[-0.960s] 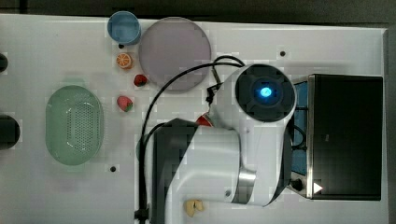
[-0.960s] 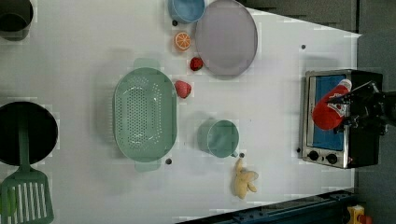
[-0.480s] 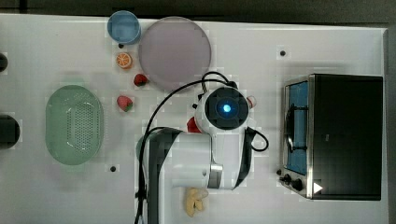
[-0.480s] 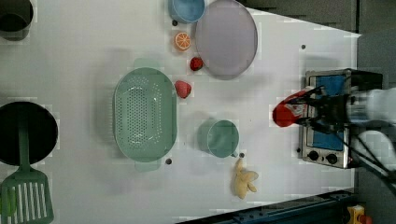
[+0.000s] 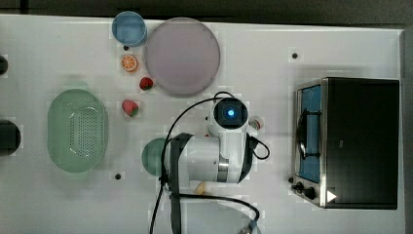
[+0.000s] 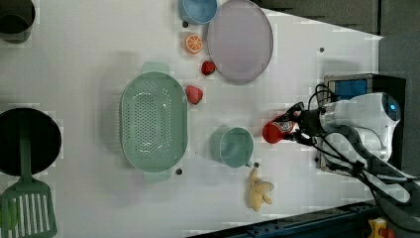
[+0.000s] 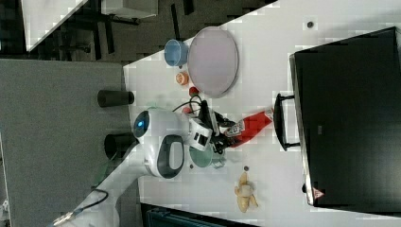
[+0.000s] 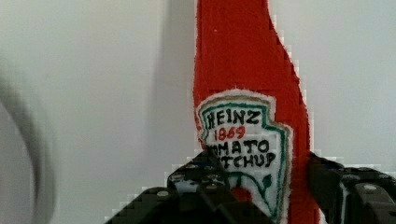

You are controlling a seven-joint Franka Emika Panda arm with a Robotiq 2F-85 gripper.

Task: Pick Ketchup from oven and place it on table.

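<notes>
claw (image 8: 252,186) gripping ketchup (image 8: 247,93) over table (image 6: 99,49), apart from oven (image 5: 360,141)

The desk (image 5: 341,44) is seen from straight overhead in the top view and the left view, obliquely in the right view; the oven (image 5: 358,141) is shared. The ketchup (image 8: 247,107) is framed closely by the wrist view.

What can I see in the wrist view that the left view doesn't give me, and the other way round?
Wrist view alone: the ketchup label's words, "Heinz 1869 Tomato Ketchup", and the dark fingers pressed on either side of it. Left view alone: the surroundings, with the green colander, teal cup, purple plate and oven on the table. Both show the red bottle held in the gripper over the white tabletop.
</notes>
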